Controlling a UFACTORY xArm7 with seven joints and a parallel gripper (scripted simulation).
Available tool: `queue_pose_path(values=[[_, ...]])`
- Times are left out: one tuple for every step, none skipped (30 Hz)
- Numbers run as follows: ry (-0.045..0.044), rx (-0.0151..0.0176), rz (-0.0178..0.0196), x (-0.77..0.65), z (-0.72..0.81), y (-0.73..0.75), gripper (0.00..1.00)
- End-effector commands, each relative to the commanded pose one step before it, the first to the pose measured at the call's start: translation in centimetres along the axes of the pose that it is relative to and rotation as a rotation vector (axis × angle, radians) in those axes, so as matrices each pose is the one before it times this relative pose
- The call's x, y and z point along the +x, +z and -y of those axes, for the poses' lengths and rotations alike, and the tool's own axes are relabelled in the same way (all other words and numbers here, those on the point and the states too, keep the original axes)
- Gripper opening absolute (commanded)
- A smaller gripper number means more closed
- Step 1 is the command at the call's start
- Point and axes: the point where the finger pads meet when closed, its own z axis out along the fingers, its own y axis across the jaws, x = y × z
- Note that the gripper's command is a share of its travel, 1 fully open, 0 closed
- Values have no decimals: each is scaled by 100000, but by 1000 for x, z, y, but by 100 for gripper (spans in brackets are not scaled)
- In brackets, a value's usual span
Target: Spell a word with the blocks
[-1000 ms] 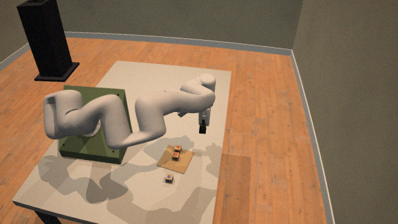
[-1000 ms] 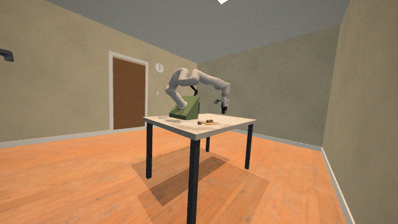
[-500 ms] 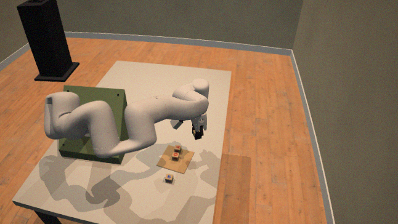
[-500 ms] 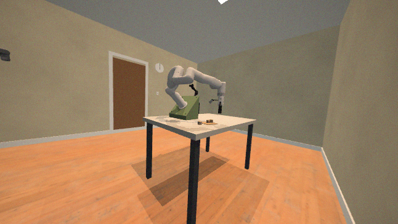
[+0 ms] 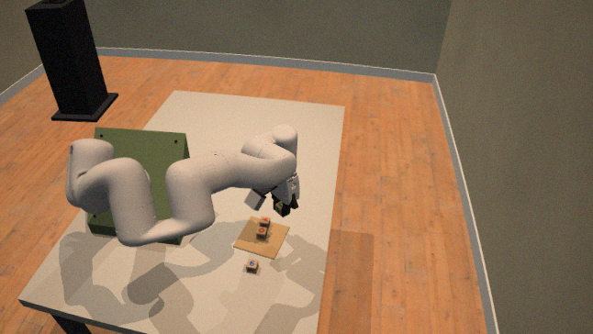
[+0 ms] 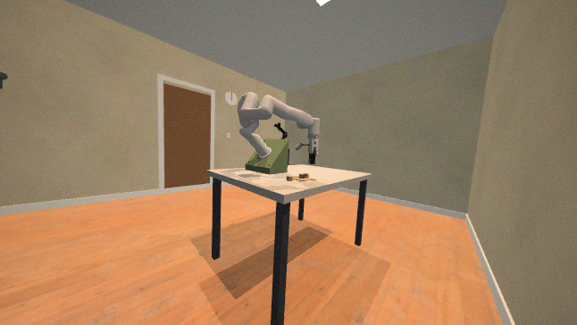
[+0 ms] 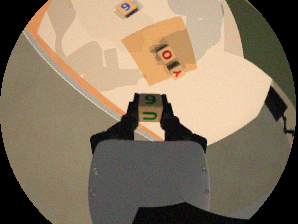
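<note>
Four lettered blocks: two (image 5: 264, 221) (image 5: 262, 232) on the mat, one (image 5: 251, 264) beside it on the surface, one (image 7: 149, 108) in the claw (image 7: 150, 115). One mat (image 5: 275, 242). One arm (image 5: 193, 183), one green base (image 5: 138, 147).

Bare indoor room: wood floor (image 6: 112, 268), door (image 6: 187, 136), wall clock (image 6: 230, 97), table (image 6: 286, 189).

Pale grey-white bench (image 5: 216, 115) on black legs; tan mat (image 5: 271, 243). Wooden blocks: red Y (image 5: 264, 221), red O (image 5: 262, 232), blue-lettered one (image 5: 251, 264), green U (image 7: 150, 111) between black hand (image 7: 152, 117) fingers. White arm (image 5: 193, 183), green base (image 5: 138, 142).
</note>
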Motion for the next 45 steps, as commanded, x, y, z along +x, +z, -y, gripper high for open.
queue_pose_path(values=[[-13928,333,1043,1733,84,-245,27],[-2848,124,-81,386,-63,14,27],[-2804,123,-90,379,-77,16,27],[-2857,125,-102,384,-93,18,27],[-2864,125,-113,383,-109,21,27],[-2827,122,-122,375,-122,23,27],[-2854,122,-134,375,-138,26,27],[-2833,119,-144,368,-152,28,27],[-2893,118,-159,371,-170,31,27],[0,0,0,0,0,0,27],[0,0,0,0,0,0,27],[-5223,203,-315,661,-336,63,27],[-4676,167,-313,573,-343,64,27],[-1854,62,-132,220,-149,28,27],[-2365,75,-175,277,-198,37,27],[-2886,84,-223,331,-254,47,27],[-2960,78,-240,330,-274,51,27],[-2456,58,-207,266,-239,45,27],[-2218,46,-193,234,-224,42,27],[-1936,35,-173,199,-202,38,27],[-1455,24,-133,146,-156,30,27],[-1022,15,-95,101,-111,21,27],[-648,9,-61,63,-72,14,27],[-348,4,-33,34,-39,7,27],[-134,2,-13,13,-15,3,27],[-20,0,-2,2,-2,0,27],[0,0,0,0,0,0,27],[0,0,0,0,0,0,27],[0,0,0,0,0,0,27],[0,0,0,0,0,0,27],[0,0,0,0,0,0,27],[0,0,0,0,0,0,27],[0,0,0,0,0,0,27],[0,0,0,0,0,0,27],[0,0,0,0,0,0,27],[0,0,0,0,0,0,27],[0,0,0,0,0,0,27],[0,0,0,0,0,2,27],[-1,-1,3,0,0,14,27],[-2,-3,8,1,0,37,27],[-4,-5,15,1,1,67,27],[-7,-8,24,2,0,104,27],[-10,-12,34,2,0,145,27],[0,0,0,0,0,0,27],[0,0,0,0,0,0,27]])
